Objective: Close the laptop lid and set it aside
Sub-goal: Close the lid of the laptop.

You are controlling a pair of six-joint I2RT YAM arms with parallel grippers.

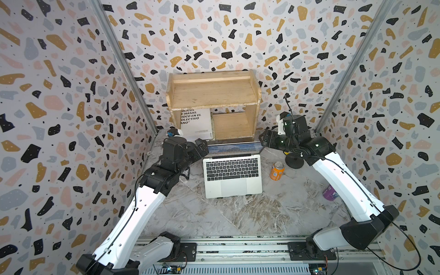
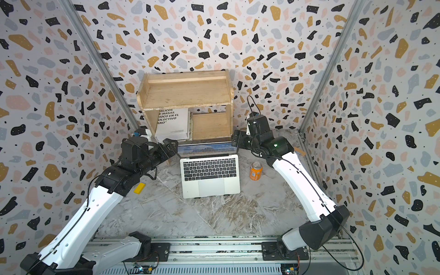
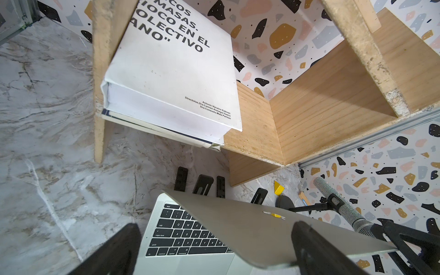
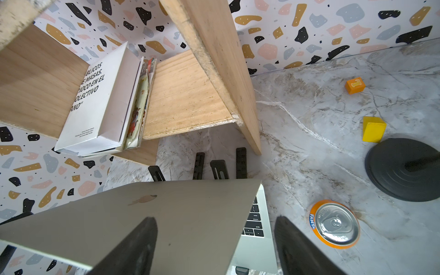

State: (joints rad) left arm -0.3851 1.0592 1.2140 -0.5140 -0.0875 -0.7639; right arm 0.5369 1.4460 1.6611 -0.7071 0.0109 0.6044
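Marble-patterned grey, the counter [image 1: 238, 214] fills the lower part of both top views. Above it, at the centre of the frame, sits the laptop [image 1: 232, 176], keyboard and trackpad facing up, on a black folding stand [image 4: 198, 166] whose feet show behind it in the wrist views. Right of the laptop and apart from it stands an orange soda can [image 1: 277, 171]. Farther right and lower, a purple container [image 1: 329, 193] is partly hidden by the right arm.

The laptop lid [image 1: 234, 148] is tipped forward over the keys but not shut, so only a thin strip of the mountain wallpaper shows from above. The left hand [image 1: 204, 147] is at the lid's upper left corner. Its fingers [image 3: 314, 250] are spread wide, one over the silver outer shell and the other past the side edge, and it grips nothing. The right hand [image 1: 263, 141] is at the upper right corner, fingers [image 4: 140, 245] parted wide, one over the shell near the apple logo, clamped on nothing. I cannot tell whether either finger touches the shell.

Beyond the lid, in the upper middle of the frame, a wooden shelf [image 1: 214, 92] stands against the terrazzo wall [image 1: 214, 35]. A white book [image 1: 196, 123] lies flat under its top board at the left.
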